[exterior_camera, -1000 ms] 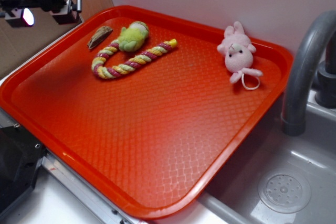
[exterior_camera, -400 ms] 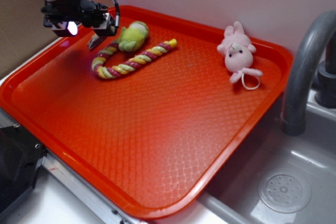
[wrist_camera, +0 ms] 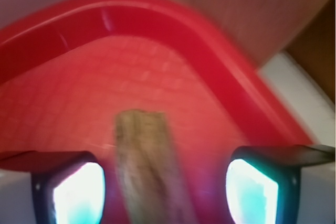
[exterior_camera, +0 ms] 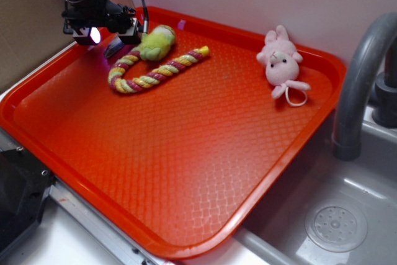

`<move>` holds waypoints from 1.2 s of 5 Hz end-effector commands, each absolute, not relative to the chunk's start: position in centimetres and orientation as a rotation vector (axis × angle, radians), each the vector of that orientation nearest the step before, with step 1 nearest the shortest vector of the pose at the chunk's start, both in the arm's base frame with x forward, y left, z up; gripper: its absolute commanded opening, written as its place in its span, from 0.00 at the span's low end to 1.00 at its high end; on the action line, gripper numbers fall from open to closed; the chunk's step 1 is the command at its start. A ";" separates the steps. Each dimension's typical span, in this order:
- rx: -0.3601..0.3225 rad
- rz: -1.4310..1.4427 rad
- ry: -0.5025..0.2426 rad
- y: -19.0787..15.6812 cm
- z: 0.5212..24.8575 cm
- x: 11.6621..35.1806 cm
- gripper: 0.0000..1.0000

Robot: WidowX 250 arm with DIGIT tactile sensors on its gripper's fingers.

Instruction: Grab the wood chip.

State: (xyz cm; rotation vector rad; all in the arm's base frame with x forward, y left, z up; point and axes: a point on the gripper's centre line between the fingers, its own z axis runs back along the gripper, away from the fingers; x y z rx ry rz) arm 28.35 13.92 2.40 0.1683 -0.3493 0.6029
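Observation:
The wood chip (wrist_camera: 149, 166) is a flat brown-grey strip with streaky grain, lying on the red tray (wrist_camera: 210, 56) near its far left corner. In the wrist view it lies between my gripper's (wrist_camera: 165, 192) two lit fingertips (wrist_camera: 79, 192), closer to the left one and touching neither. The gripper is open. From the exterior view the gripper (exterior_camera: 105, 34) hovers right over the chip and hides part of it; the rest of the chip (exterior_camera: 113, 46) shows beside the green plush.
A green-yellow plush (exterior_camera: 156, 41) lies just right of the chip, and a striped braided rope (exterior_camera: 155, 69) curves in front of it. A pink bunny (exterior_camera: 280, 61) sits at the tray's far right. A grey faucet (exterior_camera: 360, 79) and sink (exterior_camera: 335, 224) are to the right.
The gripper has come in from beyond the tray's left rim and dropped over the wood chip, now partly covering it. The toys and rope have not moved.

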 end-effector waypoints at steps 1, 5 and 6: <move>0.185 0.546 -0.320 15.1 2.9 28.7 0.00; 0.196 0.505 -0.262 15.2 2.9 27.0 0.00; 0.168 0.498 -0.251 15.2 3.0 27.0 0.00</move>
